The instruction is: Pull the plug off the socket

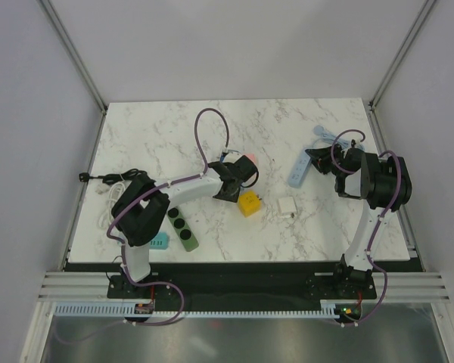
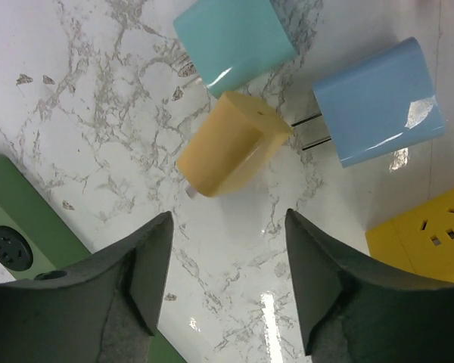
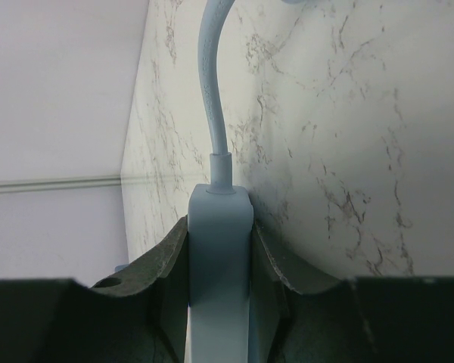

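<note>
My right gripper (image 1: 318, 160) is shut on the cable end of a light-blue power strip (image 1: 297, 169), which lies on the marble table; in the right wrist view the strip (image 3: 220, 287) fills the gap between the fingers (image 3: 166, 257), and its cable (image 3: 212, 91) runs away from me. My left gripper (image 1: 238, 178) is open and empty above the table (image 2: 234, 265). Just beyond its fingertips lie an orange plug (image 2: 227, 150), a teal plug (image 2: 234, 36) and a blue plug (image 2: 378, 102), all loose. No plug shows seated in the blue strip.
A yellow socket cube (image 1: 249, 203) sits right of the left gripper and also shows in the left wrist view (image 2: 431, 234). A white plug (image 1: 287, 206) lies beside it. A green power strip (image 1: 181, 225), a teal block (image 1: 158, 242) and black and white cables (image 1: 106, 184) lie at the left.
</note>
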You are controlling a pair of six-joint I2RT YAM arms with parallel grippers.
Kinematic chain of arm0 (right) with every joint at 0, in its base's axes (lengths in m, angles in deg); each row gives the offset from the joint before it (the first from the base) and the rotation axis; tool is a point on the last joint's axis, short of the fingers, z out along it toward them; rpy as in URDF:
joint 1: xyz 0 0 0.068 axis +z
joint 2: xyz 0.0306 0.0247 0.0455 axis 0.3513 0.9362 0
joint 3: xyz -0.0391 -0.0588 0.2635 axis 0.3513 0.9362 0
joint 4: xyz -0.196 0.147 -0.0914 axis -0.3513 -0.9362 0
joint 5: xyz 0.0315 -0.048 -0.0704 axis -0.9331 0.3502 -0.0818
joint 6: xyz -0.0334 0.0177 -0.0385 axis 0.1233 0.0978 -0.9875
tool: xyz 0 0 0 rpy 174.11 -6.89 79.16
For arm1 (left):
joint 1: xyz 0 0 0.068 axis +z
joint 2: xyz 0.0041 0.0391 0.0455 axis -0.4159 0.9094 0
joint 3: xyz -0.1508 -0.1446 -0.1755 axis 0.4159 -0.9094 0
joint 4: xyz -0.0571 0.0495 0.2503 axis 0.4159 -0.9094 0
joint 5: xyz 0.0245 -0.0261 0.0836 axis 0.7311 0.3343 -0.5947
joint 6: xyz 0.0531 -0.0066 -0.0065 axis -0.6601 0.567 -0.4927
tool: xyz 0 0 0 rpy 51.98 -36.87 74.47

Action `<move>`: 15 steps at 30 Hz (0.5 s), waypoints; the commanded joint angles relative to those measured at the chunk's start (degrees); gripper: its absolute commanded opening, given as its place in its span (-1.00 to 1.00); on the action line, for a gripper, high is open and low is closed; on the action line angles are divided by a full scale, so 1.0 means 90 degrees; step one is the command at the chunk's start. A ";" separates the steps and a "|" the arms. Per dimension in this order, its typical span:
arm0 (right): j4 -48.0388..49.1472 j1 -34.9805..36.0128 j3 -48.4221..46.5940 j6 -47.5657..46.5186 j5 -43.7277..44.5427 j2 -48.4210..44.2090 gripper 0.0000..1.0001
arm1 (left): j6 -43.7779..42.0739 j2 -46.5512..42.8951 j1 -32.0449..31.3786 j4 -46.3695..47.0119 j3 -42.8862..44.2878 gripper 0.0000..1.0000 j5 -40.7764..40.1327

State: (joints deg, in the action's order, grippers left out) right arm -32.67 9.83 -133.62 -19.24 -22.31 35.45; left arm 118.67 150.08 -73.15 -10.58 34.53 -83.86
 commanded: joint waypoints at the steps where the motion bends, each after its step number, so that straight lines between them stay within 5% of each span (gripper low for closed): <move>1: 0.0258 -0.0066 -0.0049 -0.0246 0.0274 0.0166 -1.00 | 0.0237 -0.0151 -0.0013 -0.0067 0.0181 0.53 -0.0349; 7: 0.0229 -0.0076 -0.0058 -0.0275 0.0284 0.0156 -1.00 | 0.0306 -0.0912 -0.0013 0.0245 -0.0082 0.86 -0.0058; 15: -0.0025 0.0002 -0.0185 -0.0528 0.0313 0.0049 -0.96 | -0.0046 -0.3662 0.0085 0.2839 -0.1886 1.00 0.1378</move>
State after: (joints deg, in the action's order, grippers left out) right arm -32.80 9.85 -133.70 -19.50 -22.31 35.47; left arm 119.17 126.17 -73.02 1.86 22.45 -76.80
